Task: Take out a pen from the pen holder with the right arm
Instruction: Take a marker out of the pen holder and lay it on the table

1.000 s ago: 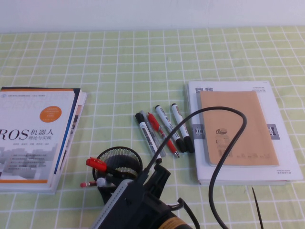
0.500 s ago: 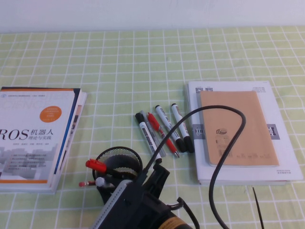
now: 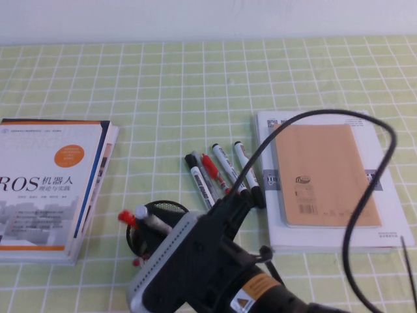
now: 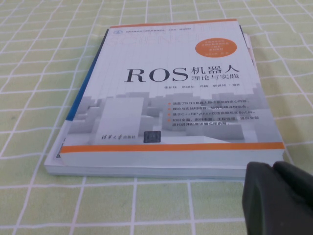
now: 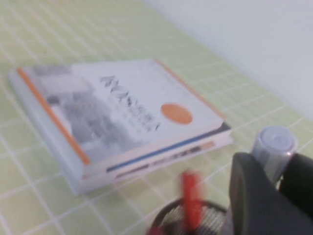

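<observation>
Right gripper [image 5: 276, 172] clamped on a grey-capped pen [image 5: 274, 144], over the mesh pen holder [image 3: 168, 207]. Left gripper [image 4: 281, 196] near the edge of the book [image 4: 161, 93] titled "ROS". Open tablecloth [image 3: 163, 85] beyond.

Prob. an office or study desk: ROS robotics textbook [image 3: 52, 182] at left edge, brown notebook [image 3: 326, 176] at right, marker pens [image 3: 221, 171] & mesh pen holder [image 3: 163, 207] betw. them.

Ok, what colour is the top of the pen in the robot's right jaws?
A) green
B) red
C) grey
C: the pen pinched in the right gripper over the pen holder has a grey top; the left gripper hangs by the book corner.
</observation>
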Controlling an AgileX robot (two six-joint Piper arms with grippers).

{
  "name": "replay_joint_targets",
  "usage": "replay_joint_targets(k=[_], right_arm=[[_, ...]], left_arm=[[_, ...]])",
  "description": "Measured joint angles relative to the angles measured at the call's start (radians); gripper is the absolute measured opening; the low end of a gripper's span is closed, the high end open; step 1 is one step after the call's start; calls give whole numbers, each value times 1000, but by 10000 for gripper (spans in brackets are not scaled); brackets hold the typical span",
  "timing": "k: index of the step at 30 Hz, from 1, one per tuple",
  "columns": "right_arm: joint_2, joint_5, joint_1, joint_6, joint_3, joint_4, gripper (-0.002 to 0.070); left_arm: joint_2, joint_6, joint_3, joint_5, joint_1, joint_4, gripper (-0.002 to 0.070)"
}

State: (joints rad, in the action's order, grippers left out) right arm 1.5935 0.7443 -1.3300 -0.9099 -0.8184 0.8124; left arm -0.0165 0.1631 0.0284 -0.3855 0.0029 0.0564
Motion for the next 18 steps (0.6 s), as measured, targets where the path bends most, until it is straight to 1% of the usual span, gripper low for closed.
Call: replay_joint_targets(k=[4,11,14,18], right_arm=[[-60,0,0,-30,0,20,77],[-159,-2,2,-155,8,103,77],[-202,-46,32,-195,3,152,77],[-245,-175,129,-204,-30,180,77]], left_arm=[[0,0,0,0,0,0,-6],[0,0,0,0,0,0,-6],[0,0,0,0,0,0,-6],[0,0,0,0,0,0,-6]])
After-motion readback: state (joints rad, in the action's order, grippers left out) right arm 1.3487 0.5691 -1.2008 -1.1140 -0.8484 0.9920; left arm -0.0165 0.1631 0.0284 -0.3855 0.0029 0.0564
